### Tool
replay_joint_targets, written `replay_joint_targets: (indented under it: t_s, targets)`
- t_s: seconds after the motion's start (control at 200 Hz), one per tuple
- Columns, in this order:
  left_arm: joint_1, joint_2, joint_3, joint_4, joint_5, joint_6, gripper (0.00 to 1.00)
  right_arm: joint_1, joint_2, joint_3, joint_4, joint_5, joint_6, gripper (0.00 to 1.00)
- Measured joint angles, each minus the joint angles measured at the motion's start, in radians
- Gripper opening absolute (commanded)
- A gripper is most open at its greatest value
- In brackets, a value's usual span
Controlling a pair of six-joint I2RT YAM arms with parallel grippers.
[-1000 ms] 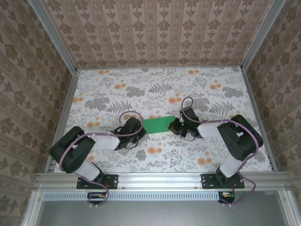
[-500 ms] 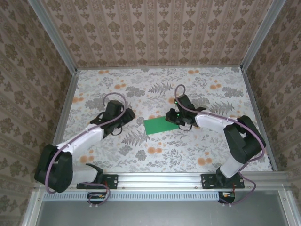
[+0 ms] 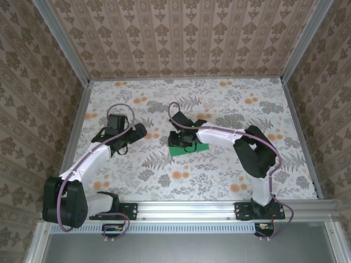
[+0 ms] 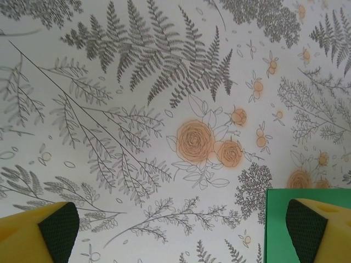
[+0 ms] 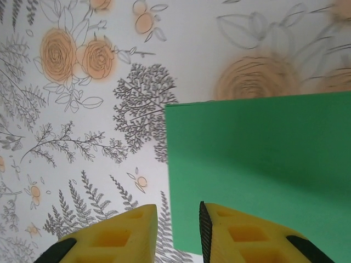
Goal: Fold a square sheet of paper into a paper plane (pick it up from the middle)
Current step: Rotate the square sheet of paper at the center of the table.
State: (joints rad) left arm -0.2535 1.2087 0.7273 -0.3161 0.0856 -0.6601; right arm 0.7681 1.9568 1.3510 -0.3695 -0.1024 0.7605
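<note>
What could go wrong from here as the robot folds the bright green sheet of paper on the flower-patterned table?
1. The right gripper is over the left edge of the flat bright green sheet of paper, jaws narrowly apart. Closing there may crumple the edge rather than take the middle.
2. The left gripper stands wide open at the sheet's side, not holding it, so the paper may slide on the flower-patterned table.
</note>
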Motion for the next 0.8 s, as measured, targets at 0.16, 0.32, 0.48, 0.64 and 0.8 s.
replay_joint_targets:
  t_s: [0.16,0.32,0.48,0.64,0.8]
  targets:
    - [0.045,-0.006,0.002,-0.02,0.02,0.03,1.0,0.026,0.075,0.091,-0.046,0.002,-0.006,0.28]
    - [0.084,-0.005,0.002,-0.042,0.057,0.033,1.0,0.029,0.121,0.148,-0.084,0.003,-0.014,0.28]
    - [0.098,0.0,0.002,-0.055,0.093,0.036,1.0,0.03,0.163,0.171,-0.111,0.006,-0.034,0.28]
    - [0.098,0.014,0.002,-0.054,0.132,0.047,1.0,0.034,0.159,0.15,-0.134,-0.006,-0.091,0.28]
    - [0.098,0.027,0.002,-0.05,0.161,0.059,1.0,0.035,0.079,0.037,-0.169,-0.066,-0.236,0.29]
